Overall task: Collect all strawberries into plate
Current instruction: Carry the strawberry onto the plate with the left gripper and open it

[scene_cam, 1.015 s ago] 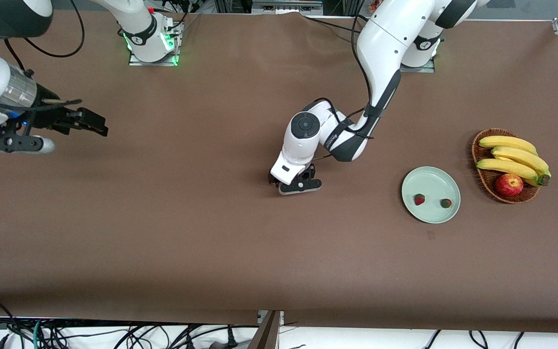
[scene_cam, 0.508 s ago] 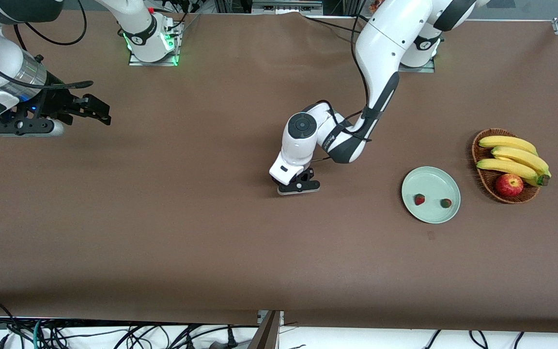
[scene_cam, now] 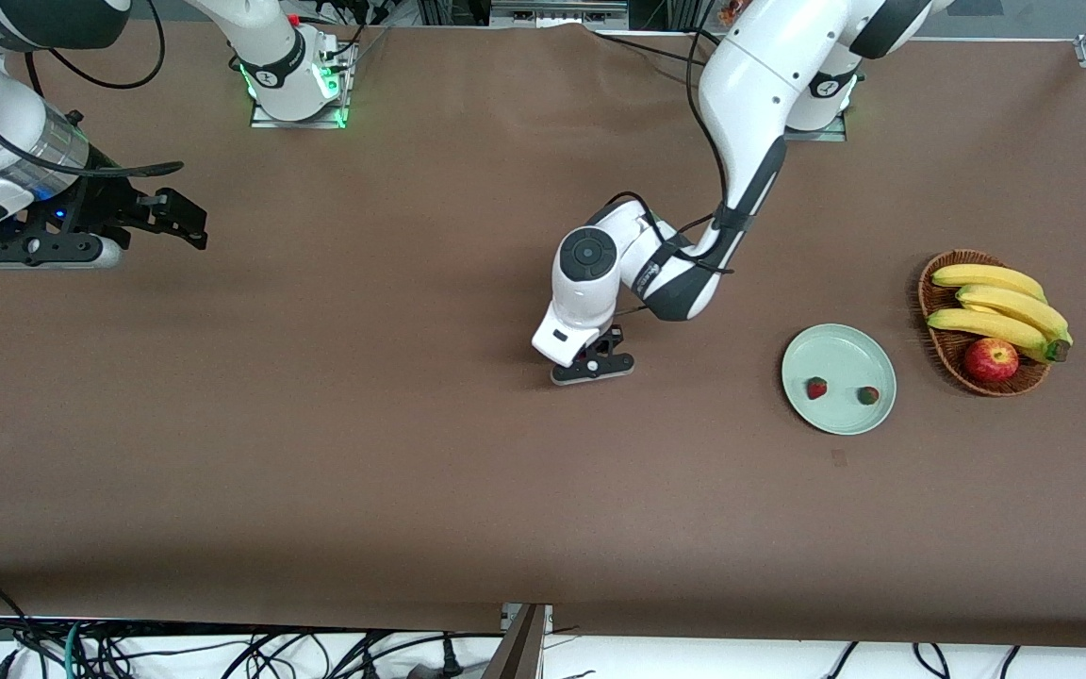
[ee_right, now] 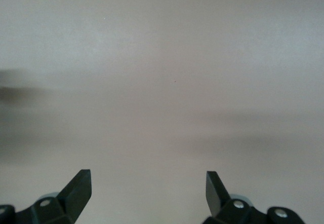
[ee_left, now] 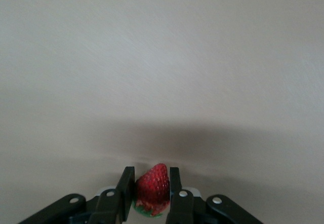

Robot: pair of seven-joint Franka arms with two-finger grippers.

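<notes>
My left gripper (scene_cam: 590, 366) is low over the middle of the table, pointing down, and shut on a red strawberry (ee_left: 152, 183) with a green cap. The berry is pinched between the two black fingers (ee_left: 125, 181) in the left wrist view; the hand hides it in the front view. The pale mint-green plate (scene_cam: 838, 358) lies toward the left arm's end of the table. It holds two strawberries, one (scene_cam: 817, 388) beside the other (scene_cam: 869, 395). My right gripper (scene_cam: 180, 219) hangs open over the right arm's end of the table, and the gap between its fingertips (ee_right: 148, 176) holds nothing.
An oval wicker basket (scene_cam: 950, 356) stands beside the plate, closer to the table's end. It holds several bananas (scene_cam: 995, 304) and a red apple (scene_cam: 991, 359). Cables hang along the table's front edge.
The left gripper closed on the strawberry and has shifted slightly toward the plate. The right arm drew back a little toward its end of the table.
</notes>
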